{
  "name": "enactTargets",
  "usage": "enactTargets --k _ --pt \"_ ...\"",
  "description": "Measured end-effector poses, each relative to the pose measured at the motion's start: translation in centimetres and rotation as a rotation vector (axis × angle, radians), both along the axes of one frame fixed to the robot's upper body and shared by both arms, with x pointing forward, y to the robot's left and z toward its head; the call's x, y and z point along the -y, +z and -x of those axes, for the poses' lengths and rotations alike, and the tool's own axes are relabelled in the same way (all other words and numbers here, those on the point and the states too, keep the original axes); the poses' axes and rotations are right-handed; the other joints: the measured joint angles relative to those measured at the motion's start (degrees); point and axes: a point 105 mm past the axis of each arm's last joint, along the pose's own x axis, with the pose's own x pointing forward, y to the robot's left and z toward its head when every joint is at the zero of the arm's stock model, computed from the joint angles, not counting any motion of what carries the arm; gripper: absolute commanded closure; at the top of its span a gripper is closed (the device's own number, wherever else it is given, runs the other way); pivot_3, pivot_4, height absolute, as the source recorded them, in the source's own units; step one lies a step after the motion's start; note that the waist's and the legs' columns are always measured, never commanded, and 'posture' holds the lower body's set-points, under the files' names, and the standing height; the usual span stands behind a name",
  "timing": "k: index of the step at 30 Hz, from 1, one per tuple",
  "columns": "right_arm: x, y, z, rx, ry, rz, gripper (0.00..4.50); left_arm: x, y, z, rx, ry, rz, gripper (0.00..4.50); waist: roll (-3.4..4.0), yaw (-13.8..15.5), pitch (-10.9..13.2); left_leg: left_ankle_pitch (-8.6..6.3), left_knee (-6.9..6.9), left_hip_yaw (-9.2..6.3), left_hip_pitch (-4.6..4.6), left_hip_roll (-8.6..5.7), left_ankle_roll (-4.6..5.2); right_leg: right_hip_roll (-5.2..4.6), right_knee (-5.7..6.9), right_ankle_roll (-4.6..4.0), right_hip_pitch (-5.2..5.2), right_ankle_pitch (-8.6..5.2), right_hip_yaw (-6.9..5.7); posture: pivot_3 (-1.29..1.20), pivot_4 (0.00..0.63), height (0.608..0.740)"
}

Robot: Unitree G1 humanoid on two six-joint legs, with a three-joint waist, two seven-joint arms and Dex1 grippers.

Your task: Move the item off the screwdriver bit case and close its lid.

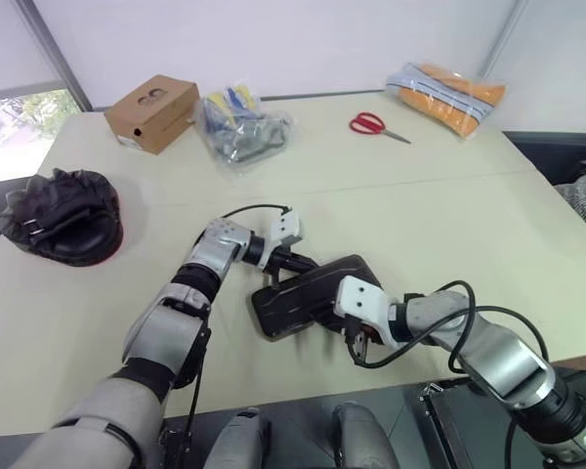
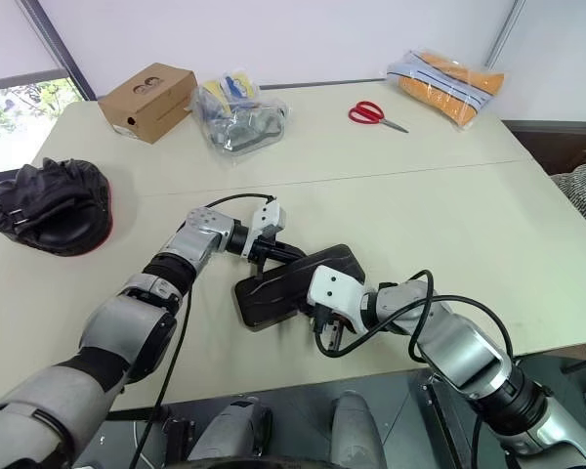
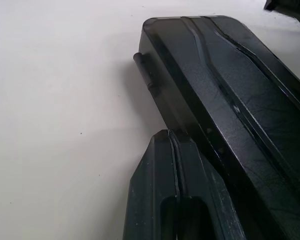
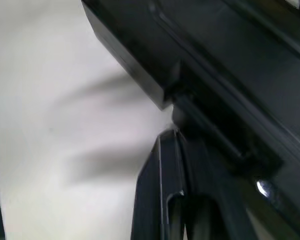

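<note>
The item, a black padded mitt [image 1: 63,217], lies at the far left of the table, well apart from the case. The dark screwdriver bit case [image 1: 308,293] lies flat in the middle, with its smoky lid [image 3: 230,95] down over the tray. I cannot tell whether the latch is engaged. My left gripper [image 1: 301,262] is shut, and its tips [image 3: 171,134] rest against the case's far long edge. On the near edge, my right gripper [image 1: 347,330] is also shut, and its tips [image 4: 172,134] sit right at the lid's small latch [image 4: 190,107].
Along the back of the table stand a brown cardboard box [image 1: 151,112], a clear bag of small parts [image 1: 242,129], red scissors [image 1: 374,124] and a bag of orange cloths [image 1: 447,91]. The table's front edge [image 1: 303,399] runs some way in front of the case.
</note>
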Motion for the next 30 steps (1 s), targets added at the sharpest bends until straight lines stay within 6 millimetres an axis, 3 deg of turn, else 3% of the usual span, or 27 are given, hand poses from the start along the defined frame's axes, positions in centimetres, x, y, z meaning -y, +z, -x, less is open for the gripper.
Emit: enactTargets --k 11,18,24,30 --pt "0.7 0.3 -0.1 0.008 -0.015 0.032 4.44 -0.1 0.1 0.0 0.012 0.000 0.000 4.50 0.00 0.01 0.00 0.00 -0.01 -0.02 0.00 0.01 0.01 0.01 -0.01 0.00 0.00 0.00 0.00 0.00 0.150 0.740" --pt "2.2 3.2 0.3 0.080 -0.016 0.048 4.44 -1.3 0.5 -0.1 -0.020 0.013 0.010 4.50 -0.01 -0.03 0.01 -0.01 -0.03 -0.02 -0.05 0.02 0.02 0.02 -0.02 0.00 -0.04 0.00 -0.01 0.00 0.150 0.740" --pt "3.6 4.8 0.7 0.124 -0.024 0.070 4.44 -3.6 4.3 -0.5 0.001 0.040 0.118 4.50 -0.01 0.11 0.02 -0.02 -0.02 -0.04 -0.06 0.02 0.04 0.00 -0.03 0.00 -0.04 0.00 0.02 0.00 0.150 0.740" --pt "5.8 8.1 0.9 0.198 -0.043 0.107 4.44 -6.4 6.4 1.0 -0.015 0.055 0.141 4.50 -0.01 0.05 0.03 -0.03 -0.04 -0.05 -0.07 0.06 0.05 0.01 -0.04 0.00 -0.06 0.00 0.01 0.00 0.150 0.740"
